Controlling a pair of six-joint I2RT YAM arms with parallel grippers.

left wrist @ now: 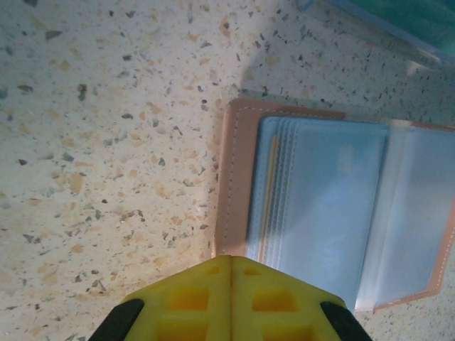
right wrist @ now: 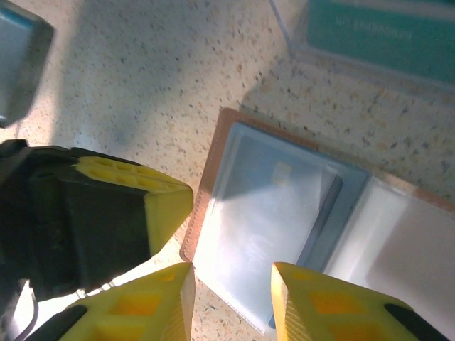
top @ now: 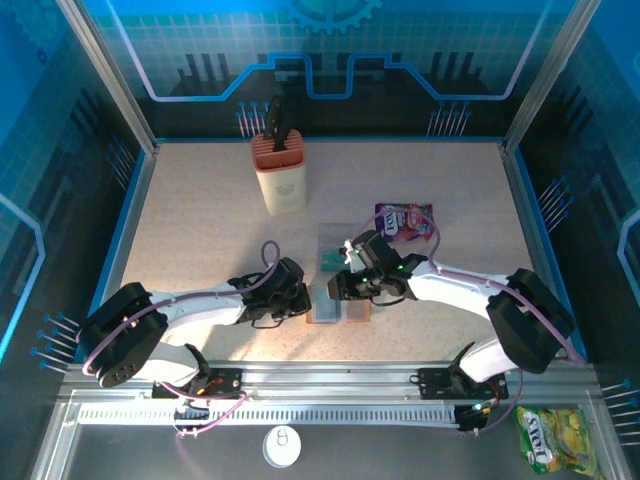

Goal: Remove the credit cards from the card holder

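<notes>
Just beyond both grippers a clear plastic box (right wrist: 295, 42) lies on the speckled table (left wrist: 106, 142) with a teal card (right wrist: 377, 32) in it, close to the card holder's far edge but apart from it. Farther out, to the right of the right gripper (right wrist: 231, 291), lies a purple snack packet (top: 405, 220), and well beyond the left gripper (left wrist: 231, 284) stands a tan block (top: 280, 178) with dark handles. The left gripper's yellow fingers are pressed together with nothing between them, and it crowds the right gripper's left side at the holder's left edge. The right gripper's fingers stand apart over the holder's near edge; we cannot tell whether they touch it. The card holder (right wrist: 213, 153) lies open and flat directly ahead of both, with a tan stitched border and pale blue-grey sleeves. A light card (right wrist: 277, 206) with a chip shows in the front sleeve, and an orange edge (left wrist: 266, 206) runs along the stacked sleeves.
</notes>
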